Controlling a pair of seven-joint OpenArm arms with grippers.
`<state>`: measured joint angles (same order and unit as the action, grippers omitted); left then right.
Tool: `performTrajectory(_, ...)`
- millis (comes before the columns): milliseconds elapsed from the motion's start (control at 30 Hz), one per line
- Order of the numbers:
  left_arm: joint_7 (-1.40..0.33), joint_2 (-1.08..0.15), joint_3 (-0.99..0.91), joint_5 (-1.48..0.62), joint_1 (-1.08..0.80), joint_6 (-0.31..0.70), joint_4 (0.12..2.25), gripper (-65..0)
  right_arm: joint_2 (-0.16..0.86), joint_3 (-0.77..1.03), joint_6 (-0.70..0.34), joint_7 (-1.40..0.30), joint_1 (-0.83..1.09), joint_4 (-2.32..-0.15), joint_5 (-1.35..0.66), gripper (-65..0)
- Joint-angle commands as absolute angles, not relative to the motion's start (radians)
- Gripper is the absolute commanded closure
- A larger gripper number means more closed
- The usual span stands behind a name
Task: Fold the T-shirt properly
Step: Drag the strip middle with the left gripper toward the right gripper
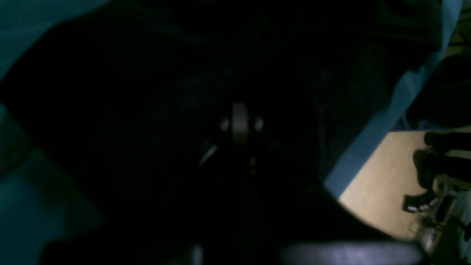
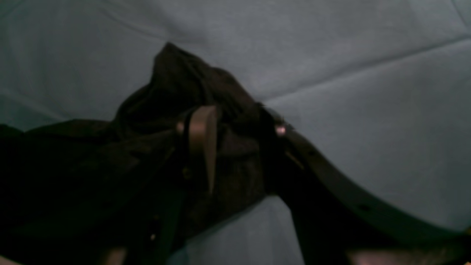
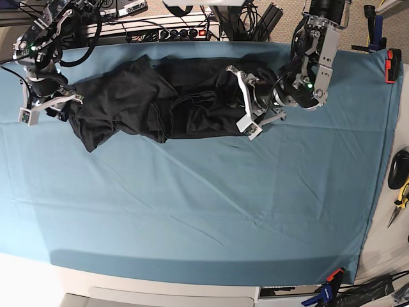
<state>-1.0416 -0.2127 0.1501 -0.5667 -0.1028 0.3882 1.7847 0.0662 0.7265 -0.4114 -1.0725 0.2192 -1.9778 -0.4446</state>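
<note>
- The T-shirt lies across the far part of the tabletop, on the teal cloth, as a long crumpled band running side to side. No rainbow print shows; only dark fabric faces up.
- It is not a tidy fold yet: the band is ridged and bunched, with a loose corner sagging toward the near side at the base view's left end.
- The right claw sits at that left end. In the right wrist view its fingers stand partly apart with a bunch of shirt fabric between them, so I judge it not yet clamped on the T-shirt.
- The left claw is at the opposite end, raised above the tabletop. Its wrist view is almost black; its fingers are together, and whether fabric is pinched between them I cannot tell.
- My judgement: early to middle. The cloth is gathered lengthwise, but flattening, squaring edges and the final folds all remain.
</note>
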Motion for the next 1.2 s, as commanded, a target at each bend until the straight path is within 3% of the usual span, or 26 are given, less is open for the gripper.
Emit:
performTrajectory(0,-1.023,-0.21,0.148,-0.575,-0.092,0.389,1.799,0.0,0.08,0.724,-0.41,-1.044,0.213,-1.993,-0.455,-20.6)
performTrajectory(567,-0.994,-0.174,0.213,-0.619,-0.119,0.39,1.799,0.0,0.08,0.714,-0.41,-1.043,0.213,-1.993,-0.452,-20.6)
performTrajectory(667,-1.0,-0.157,0.247,-0.703,-0.119,0.451,1.799,0.0,0.08,0.714,-0.41,-1.042,0.213,-1.993,-0.453,-20.6)
performTrajectory(833,-1.06,-0.14,0.295,-0.938,-0.113,0.688,1.799,0.0,0.08,0.714,-0.41,-1.042,0.213,-1.993,-0.452,-20.6)
performTrajectory(1033,-1.108,-0.14,0.298,-1.01,-0.085,0.698,1.799,0.0,0.081,0.715,-0.411,-1.039,0.213,-1.993,-0.441,-20.6)
performTrajectory(1167,-1.137,-0.148,0.298,-1.007,-0.07,0.698,1.799,0.0,0.113,0.731,-0.382,-1.037,0.196,-1.993,-0.332,-22.1)
